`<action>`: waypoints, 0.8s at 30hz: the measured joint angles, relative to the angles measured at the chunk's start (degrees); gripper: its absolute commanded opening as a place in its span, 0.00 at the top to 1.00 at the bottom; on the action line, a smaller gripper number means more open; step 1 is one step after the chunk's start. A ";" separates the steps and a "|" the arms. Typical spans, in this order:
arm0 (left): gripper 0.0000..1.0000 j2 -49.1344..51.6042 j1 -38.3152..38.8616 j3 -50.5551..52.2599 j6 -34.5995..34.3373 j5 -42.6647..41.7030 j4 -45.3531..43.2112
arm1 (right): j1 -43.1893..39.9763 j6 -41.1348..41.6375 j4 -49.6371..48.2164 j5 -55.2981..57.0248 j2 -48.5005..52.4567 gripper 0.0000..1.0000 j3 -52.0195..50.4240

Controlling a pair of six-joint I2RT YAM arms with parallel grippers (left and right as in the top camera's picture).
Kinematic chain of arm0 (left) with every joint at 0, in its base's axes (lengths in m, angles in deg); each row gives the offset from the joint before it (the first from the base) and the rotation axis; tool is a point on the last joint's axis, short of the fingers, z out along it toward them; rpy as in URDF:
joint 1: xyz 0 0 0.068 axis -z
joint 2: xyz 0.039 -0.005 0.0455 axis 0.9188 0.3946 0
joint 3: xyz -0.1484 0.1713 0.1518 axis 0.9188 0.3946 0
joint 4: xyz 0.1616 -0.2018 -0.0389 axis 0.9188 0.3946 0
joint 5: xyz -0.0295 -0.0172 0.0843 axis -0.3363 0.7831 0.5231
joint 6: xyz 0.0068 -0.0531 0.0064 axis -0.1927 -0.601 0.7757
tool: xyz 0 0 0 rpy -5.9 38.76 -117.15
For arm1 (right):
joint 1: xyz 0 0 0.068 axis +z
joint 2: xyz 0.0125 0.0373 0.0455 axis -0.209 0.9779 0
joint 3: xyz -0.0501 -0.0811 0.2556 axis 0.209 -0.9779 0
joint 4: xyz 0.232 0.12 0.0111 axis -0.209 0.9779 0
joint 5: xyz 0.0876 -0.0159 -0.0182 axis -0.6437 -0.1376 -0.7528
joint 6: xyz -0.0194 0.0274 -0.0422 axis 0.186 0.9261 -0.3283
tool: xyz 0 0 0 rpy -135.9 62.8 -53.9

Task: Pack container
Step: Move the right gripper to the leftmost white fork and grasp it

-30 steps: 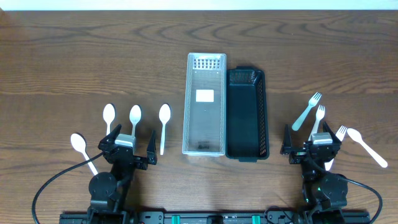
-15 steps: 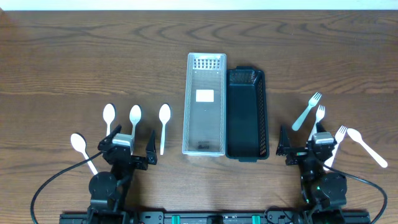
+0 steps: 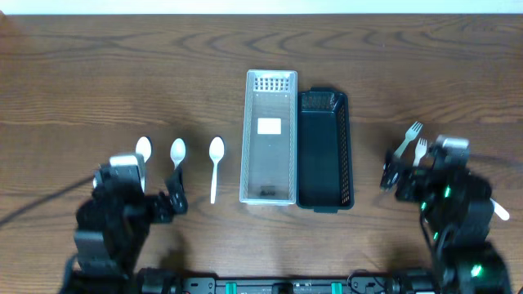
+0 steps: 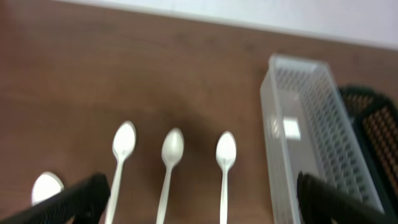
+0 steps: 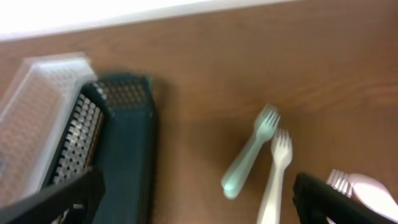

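Since the left end effector (image 4: 202, 202) hangs spread and empty like the right end effector (image 5: 193, 200), the three spoons (image 4: 172, 148) at lower centre lie straight ahead, handles toward it, with the clear container (image 4: 296, 61) at right.

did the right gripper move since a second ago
Yes. In the overhead view the right gripper has shifted up the frame, from beside the black basket's near end to further along its side, closer to the forks.
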 measured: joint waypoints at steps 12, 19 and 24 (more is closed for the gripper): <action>0.02 21.57 0.00 -16.17 -0.24 1.01 10.54 | -7.15 0.52 20.35 0.20 40.13 0.01 31.61; 0.02 21.99 0.00 -16.20 -0.24 1.01 10.58 | -7.17 3.37 15.76 1.88 50.88 0.01 31.63; 0.02 21.99 0.00 -16.20 -0.24 1.01 10.58 | -7.21 5.97 12.59 2.62 57.88 0.01 31.63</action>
